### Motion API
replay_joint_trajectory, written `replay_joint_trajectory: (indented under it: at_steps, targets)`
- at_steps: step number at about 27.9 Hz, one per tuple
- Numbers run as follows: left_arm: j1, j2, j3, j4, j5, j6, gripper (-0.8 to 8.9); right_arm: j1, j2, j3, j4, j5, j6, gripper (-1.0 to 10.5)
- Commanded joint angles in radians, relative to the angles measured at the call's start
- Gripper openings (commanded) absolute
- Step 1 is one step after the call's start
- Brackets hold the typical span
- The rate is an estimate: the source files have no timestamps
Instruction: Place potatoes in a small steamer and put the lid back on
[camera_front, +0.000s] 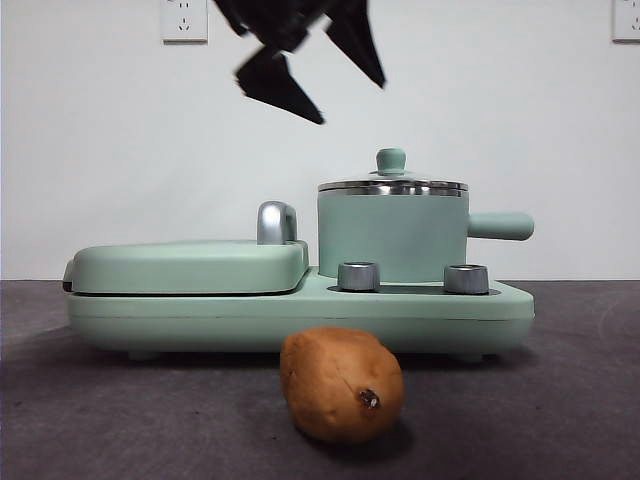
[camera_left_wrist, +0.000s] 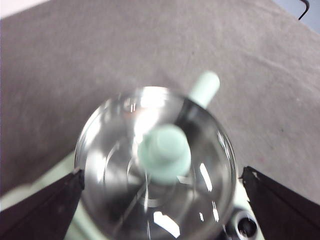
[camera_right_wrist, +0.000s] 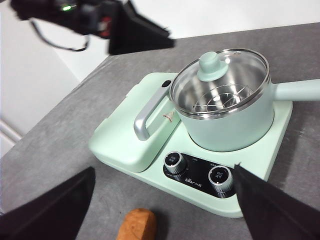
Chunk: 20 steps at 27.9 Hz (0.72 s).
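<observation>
The left hand (camera_front: 305, 75), jaws spread, hung upper centre of the front frame, up-left of the lid (camera_front: 392, 184) on the small steamer (camera_front: 392, 238). The right hand (camera_right_wrist: 162, 202), also spread, waited above the potato (camera_front: 342, 385) on the bench (camera_front: 560, 400).

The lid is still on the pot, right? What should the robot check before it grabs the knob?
1. Lid sits flat on the pot: ok.
2. Left gripper above the knob, jaws open wide: ok.
3. Knob centred between the jaws: ok.
4. Pot holds only a wire rack: ok.
5. Potato on the table in front, untouched: ok.
6. Right gripper back from the pot, jaws open: ok.
</observation>
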Motion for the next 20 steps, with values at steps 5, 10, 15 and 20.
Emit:
replay_joint_trajectory:
  at_steps: [5,10,15,20]
  targets:
    - [-0.055,0.151,0.167,0.015,-0.078,0.022,4.94,0.003,0.004,0.013,0.010,-0.003,0.011,4.4]
    - [-0.084,0.189,0.167,0.018,-0.097,0.044,4.75,0.003,0.004,0.013,0.010,-0.003,0.011,4.4]
    - [-0.087,0.216,0.167,0.029,-0.097,0.048,4.28,0.003,0.003,0.013,0.010,-0.003,0.011,4.4]
    - [-0.087,0.219,0.166,0.011,-0.128,0.066,3.66,0.003,0.003,0.013,0.010,-0.003,0.011,4.4]
